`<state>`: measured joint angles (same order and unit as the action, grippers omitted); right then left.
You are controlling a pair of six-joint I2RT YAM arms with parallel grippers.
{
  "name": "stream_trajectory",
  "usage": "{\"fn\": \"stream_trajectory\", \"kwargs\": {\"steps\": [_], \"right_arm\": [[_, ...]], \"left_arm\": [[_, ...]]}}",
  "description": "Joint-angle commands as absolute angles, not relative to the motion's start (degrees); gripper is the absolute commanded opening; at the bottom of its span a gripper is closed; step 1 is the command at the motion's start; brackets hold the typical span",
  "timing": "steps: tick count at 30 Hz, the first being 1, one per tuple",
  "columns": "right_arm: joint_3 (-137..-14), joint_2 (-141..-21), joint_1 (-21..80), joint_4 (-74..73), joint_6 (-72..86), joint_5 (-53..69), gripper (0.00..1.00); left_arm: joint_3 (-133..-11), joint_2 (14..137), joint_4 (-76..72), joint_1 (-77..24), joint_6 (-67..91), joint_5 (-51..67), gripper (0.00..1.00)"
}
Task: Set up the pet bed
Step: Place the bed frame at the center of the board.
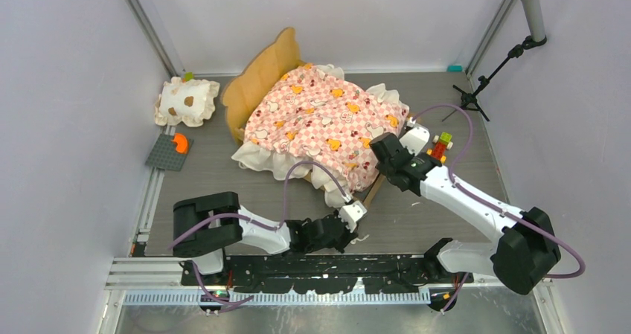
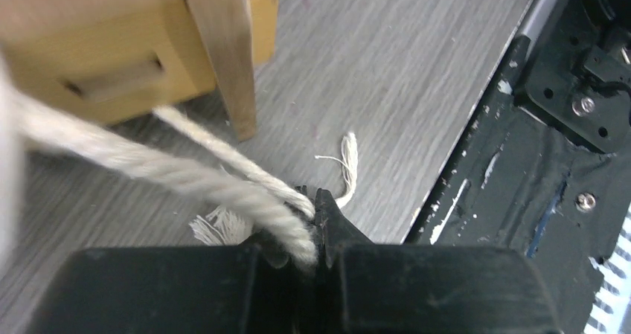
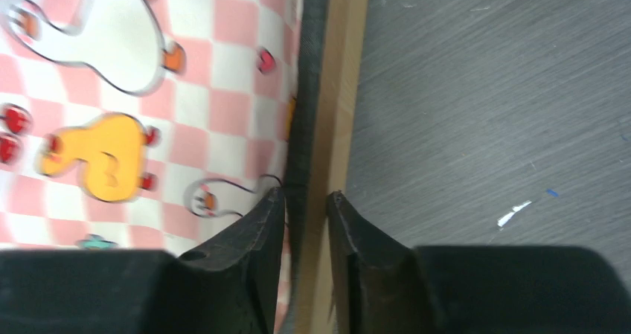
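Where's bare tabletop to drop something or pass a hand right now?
Free: front-left, between grey plate, pet bed and left arm; far right, between bed and mic stand. Crowded: bed's near corner, where left hand pinches the cord and right hand straddles the side rail beside the toy blocks.

We find the bed (image 1: 320, 118) toward twelve o'clock on the table (image 1: 216, 193), set askew. Its wavy light-wood headboard (image 1: 260, 77) faces ten o'clock and its foot four o'clock. The pink checkered mattress (image 1: 327, 122), printed with orange and white animals, covers the frame. Its cream ruffles (image 1: 257, 158) spill over the edges at seven and one o'clock. Along the four o'clock side we see a light-wood rail (image 3: 342, 88) with a dark strip beside it.
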<state>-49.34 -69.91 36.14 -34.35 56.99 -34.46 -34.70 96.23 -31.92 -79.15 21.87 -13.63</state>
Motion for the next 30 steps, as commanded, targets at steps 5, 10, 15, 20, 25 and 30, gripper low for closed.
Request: {"fn": "stream_trajectory", "kwargs": {"steps": [5, 10, 15, 20, 25, 30], "right_arm": [[-51.92, -63.06, 35.99, -28.38, 53.34, -38.27, 0.57], [-53.89, -57.9, 35.91, -33.76, 48.0, -34.15, 0.61], [-53.55, -54.31, 35.89, -37.87, 44.48, -25.8, 0.61], [-50.48, -49.09, 35.97, -38.87, 43.2, -22.77, 0.61], [-48.15, -45.88, 35.97, -40.03, 43.52, -23.2, 0.61], [-46.25, -44.38, 35.88, -40.79, 43.77, -22.34, 0.61]], "left_arm": [[-35.79, 98.77, -33.38, -80.53, 24.26, -7.66, 0.0], [-36.62, 98.61, -33.05, -80.55, 24.89, -7.93, 0.03], [-37.3, 96.37, -30.92, -80.54, 25.55, -5.96, 0.09], [-38.79, 92.73, -26.71, -80.53, 26.01, 0.47, 0.13], [-40.51, 91.24, -23.79, -80.56, 26.51, 10.55, 0.18], [-39.75, 90.5, -23.4, -80.67, 28.71, 15.08, 0.25]]}}
